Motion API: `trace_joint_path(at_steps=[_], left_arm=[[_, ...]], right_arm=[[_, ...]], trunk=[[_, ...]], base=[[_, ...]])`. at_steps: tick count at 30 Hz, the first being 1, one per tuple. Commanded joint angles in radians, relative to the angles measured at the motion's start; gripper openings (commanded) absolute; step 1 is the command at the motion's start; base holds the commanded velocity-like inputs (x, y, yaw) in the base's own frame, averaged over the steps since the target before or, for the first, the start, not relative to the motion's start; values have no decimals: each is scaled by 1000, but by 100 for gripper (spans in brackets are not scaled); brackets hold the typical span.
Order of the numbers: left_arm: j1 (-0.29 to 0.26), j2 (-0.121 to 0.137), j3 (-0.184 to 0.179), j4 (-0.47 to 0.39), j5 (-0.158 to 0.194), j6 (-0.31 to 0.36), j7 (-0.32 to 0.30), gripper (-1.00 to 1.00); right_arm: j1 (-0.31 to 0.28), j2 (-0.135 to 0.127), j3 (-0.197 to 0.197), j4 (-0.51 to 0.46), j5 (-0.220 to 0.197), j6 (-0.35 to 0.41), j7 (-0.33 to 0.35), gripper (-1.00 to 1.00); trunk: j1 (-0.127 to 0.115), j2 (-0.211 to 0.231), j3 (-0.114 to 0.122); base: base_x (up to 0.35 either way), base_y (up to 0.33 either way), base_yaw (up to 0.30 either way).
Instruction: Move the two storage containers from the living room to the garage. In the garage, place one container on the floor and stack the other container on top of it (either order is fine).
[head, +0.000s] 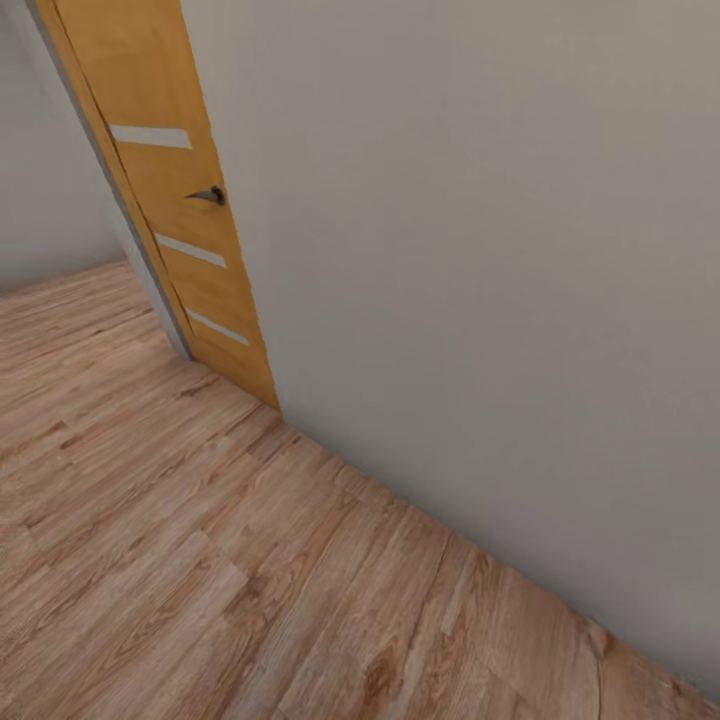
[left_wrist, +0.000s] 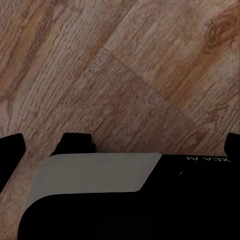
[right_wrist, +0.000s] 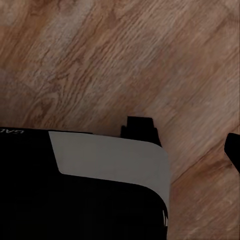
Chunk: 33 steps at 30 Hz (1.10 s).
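Observation:
The two storage containers are out of view. The head view looks down at a light wood plank floor (head: 200, 560) that meets a plain pale wall (head: 480, 280). In the left wrist view my left gripper (left_wrist: 122, 150) hangs over the planks above my own black and grey base (left_wrist: 95, 172). Its dark fingertips (left_wrist: 12, 150) sit far apart at the two sides, open and empty. In the right wrist view my right gripper (right_wrist: 122, 150) hangs the same way, with one fingertip (right_wrist: 233, 150) at the frame's edge and nothing held.
An orange wooden door (head: 180, 200) with pale strips and a dark lever handle (head: 210, 195) stands at the wall's left end. Beside it a passage of plank floor (head: 70, 320) leads on towards a further pale wall (head: 40, 180).

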Motion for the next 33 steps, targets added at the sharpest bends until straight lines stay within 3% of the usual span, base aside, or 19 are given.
trace_joint_path(at_steps=[1, 33], left_arm=[[-1, 0, -8, 1, 9, -4, 5, 100], [-1, 0, -8, 3, 8, -4, 5, 100]], right_arm=[[0, 0, 4, -2, 0, 5, 1, 100], [0, 0, 4, -2, 0, 4, 0, 100]], trunk=[[0, 0, -1], [0, 0, -1]], base=[[311, 77, 280], [311, 93, 281]])
